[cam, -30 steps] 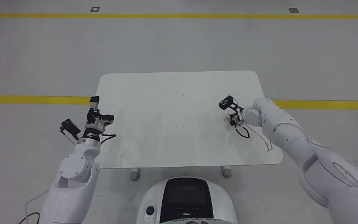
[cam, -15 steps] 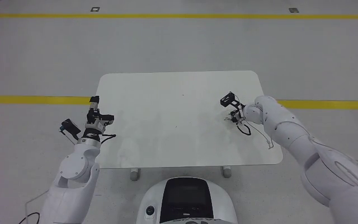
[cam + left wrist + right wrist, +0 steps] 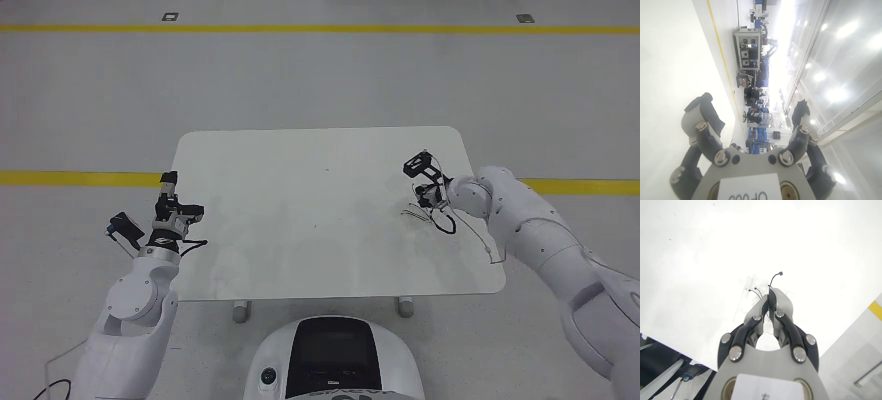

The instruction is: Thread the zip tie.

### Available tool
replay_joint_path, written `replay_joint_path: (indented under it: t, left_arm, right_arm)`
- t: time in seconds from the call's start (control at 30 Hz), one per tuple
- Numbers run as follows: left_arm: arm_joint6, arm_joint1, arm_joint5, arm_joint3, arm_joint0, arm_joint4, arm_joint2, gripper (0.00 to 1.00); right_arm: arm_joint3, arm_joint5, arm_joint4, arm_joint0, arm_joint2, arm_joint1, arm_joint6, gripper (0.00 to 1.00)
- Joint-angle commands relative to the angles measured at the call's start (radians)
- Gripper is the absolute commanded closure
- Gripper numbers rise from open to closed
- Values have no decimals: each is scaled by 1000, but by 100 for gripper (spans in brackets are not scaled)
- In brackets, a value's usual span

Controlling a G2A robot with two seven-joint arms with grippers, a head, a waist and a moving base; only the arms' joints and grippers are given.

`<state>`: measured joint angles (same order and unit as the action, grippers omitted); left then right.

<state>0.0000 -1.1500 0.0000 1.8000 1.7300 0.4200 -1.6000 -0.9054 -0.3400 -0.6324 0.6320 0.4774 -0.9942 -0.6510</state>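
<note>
My right claw (image 3: 768, 297) pinches a zip tie (image 3: 780, 273) over a clear tray (image 3: 743, 303) near the table's (image 3: 300, 220) right edge. My left claw (image 3: 753, 102) hangs spread wide at the left edge.

Print on left wrist label (image 3: 748, 186) cut off, upside down; not readable.

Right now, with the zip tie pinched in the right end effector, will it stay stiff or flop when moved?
Probably springy, not limp: the zip tie holds a smooth curve past the shut right end effector. It looks thin, so likely light and apt to pivot in the pinch. Its free head may wobble.
</note>
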Motion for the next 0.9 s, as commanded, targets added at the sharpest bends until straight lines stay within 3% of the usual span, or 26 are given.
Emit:
replay_joint_path:
  t: [0.0, 0.3, 0.6, 0.67, 0.73, 0.87]
  left_arm:
    - [0, 0, 0, 0, 0, 0, 0, 0]
    - [0, 0, 0, 0, 0, 0, 0, 0]
    - [0, 0, 0, 0, 0, 0, 0, 0]
    - [0, 0, 0, 0, 0, 0, 0, 0]
    - [0, 0, 0, 0, 0, 0, 0, 0]
    - [0, 0, 0, 0, 0, 0, 0, 0]
  right_arm:
    - [-52, 0, 26, 20, 33, 36, 6, 100]
    - [-328, 0, 242, 181, 184, 213, 66, 100]
    - [-328, 0, 242, 181, 184, 213, 66, 100]
    - [-349, 0, 322, 214, 195, 211, 116, 100]
    - [-353, 0, 336, 235, 206, 218, 135, 100]
    - [-448, 0, 438, 323, 239, 242, 218, 100]
